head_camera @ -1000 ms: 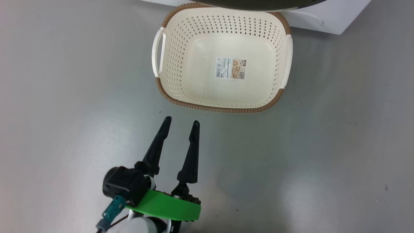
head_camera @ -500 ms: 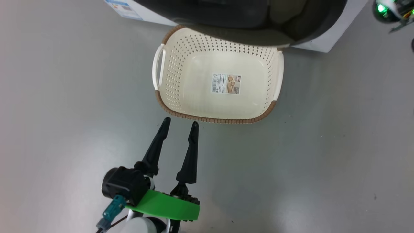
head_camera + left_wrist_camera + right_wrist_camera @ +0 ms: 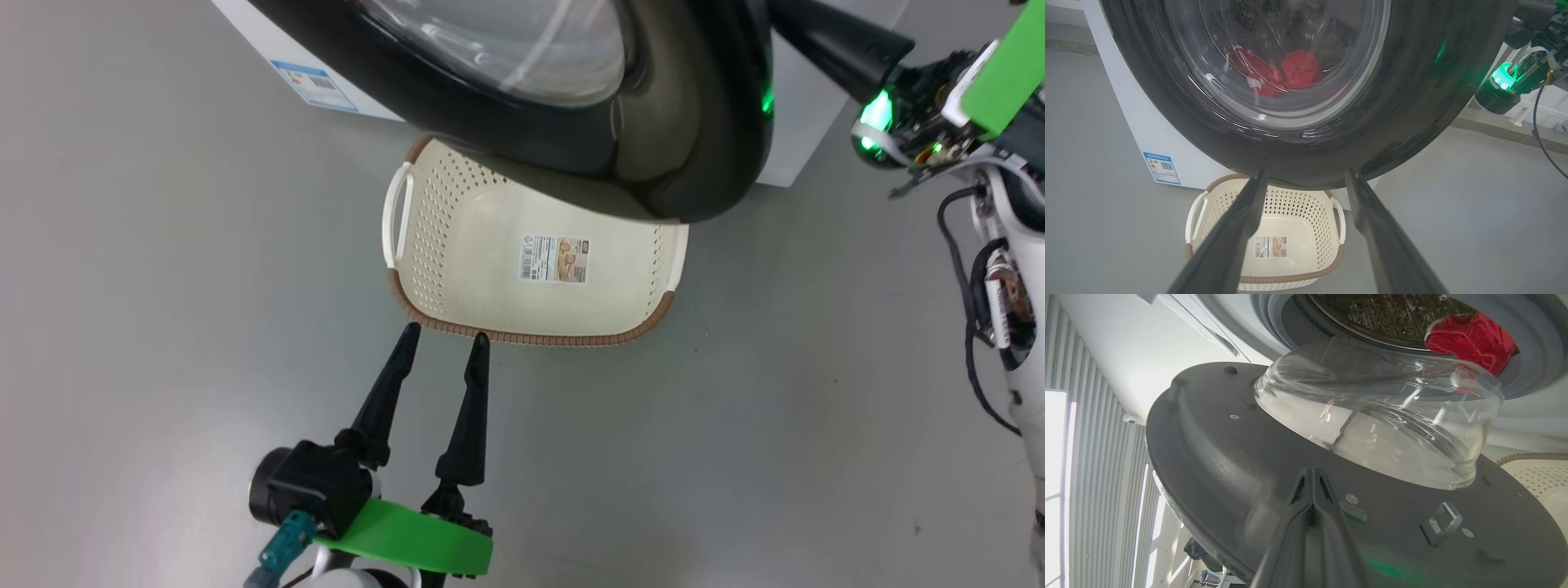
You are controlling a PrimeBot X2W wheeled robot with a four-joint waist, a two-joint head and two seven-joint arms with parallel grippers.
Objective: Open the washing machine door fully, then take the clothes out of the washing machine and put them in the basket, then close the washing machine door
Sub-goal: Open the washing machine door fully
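Observation:
The washing machine door (image 3: pixel 694 122), black-rimmed with a clear glass bowl (image 3: pixel 1372 428), stands partly open over the far side of the basket (image 3: pixel 416 269). My right gripper (image 3: pixel 1312 470) is shut, with nothing between its fingers, and its tips lie against the door's grey inner face (image 3: pixel 1229 457). In the head view it reaches in behind the door's rim from the upper right (image 3: pixel 804 28). Red clothes (image 3: pixel 1470 339) lie in the steel drum (image 3: pixel 1392 314) and show through the glass (image 3: pixel 1298 69). My left gripper (image 3: pixel 446 331) hangs open and empty just before the basket's near rim.
The washing machine (image 3: pixel 1135 122) is a white box with a blue sticker (image 3: pixel 314 84), standing on a grey floor (image 3: pixel 775 449). The cream basket (image 3: pixel 1208 228) holds nothing but its paper label (image 3: pixel 555 259). A ribbed wall and windows show past the door's edge (image 3: pixel 1094 457).
The head camera has tilted up, bringing the door and my right arm into view. The door now covers more of the basket's far part. My left gripper stays open.

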